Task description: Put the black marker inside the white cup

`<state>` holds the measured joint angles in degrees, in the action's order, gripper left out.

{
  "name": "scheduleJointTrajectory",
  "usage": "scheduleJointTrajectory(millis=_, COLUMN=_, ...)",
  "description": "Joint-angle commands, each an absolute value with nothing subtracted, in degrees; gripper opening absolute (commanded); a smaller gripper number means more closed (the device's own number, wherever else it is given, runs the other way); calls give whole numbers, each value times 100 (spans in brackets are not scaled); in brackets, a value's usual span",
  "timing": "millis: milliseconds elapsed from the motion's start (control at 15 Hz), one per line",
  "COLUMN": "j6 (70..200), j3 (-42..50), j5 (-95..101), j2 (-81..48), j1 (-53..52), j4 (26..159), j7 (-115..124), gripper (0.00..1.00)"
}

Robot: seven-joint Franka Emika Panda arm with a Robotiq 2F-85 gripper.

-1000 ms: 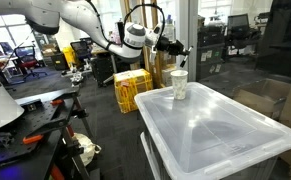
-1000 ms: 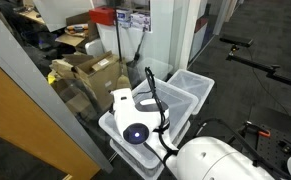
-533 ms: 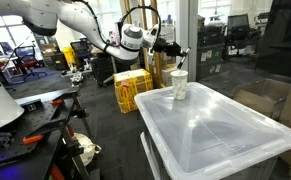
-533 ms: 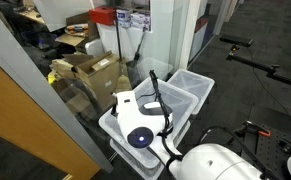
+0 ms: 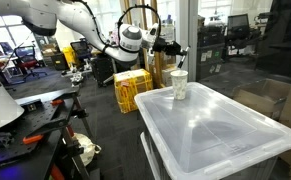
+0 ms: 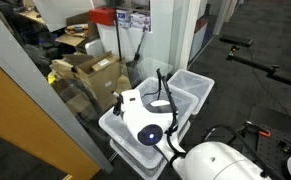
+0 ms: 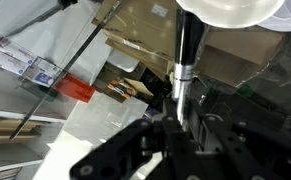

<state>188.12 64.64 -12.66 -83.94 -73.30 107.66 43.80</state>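
Black marker, gripped tight in the hand, points toward the white cup at one o'clock in wrist view.

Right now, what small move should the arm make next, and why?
Probably lower the black marker tip-first into the white cup. The gripper is shut on the marker above the cup, and the tip is near the rim, not yet inside.
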Motion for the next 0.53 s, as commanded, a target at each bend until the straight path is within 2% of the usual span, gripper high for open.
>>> scheduleJointTrajectory(millis=0, j6=19153, j3=6351, j5=-1835, j2=-8394, j1=-7343, j4=10856, j7=3909, gripper=5)
scheduleJointTrajectory(millis=467, j6=19270, j3=6041, j5=-2584, j2=-8378, j1=-7293, j4=10785, j7=3372, gripper=5)
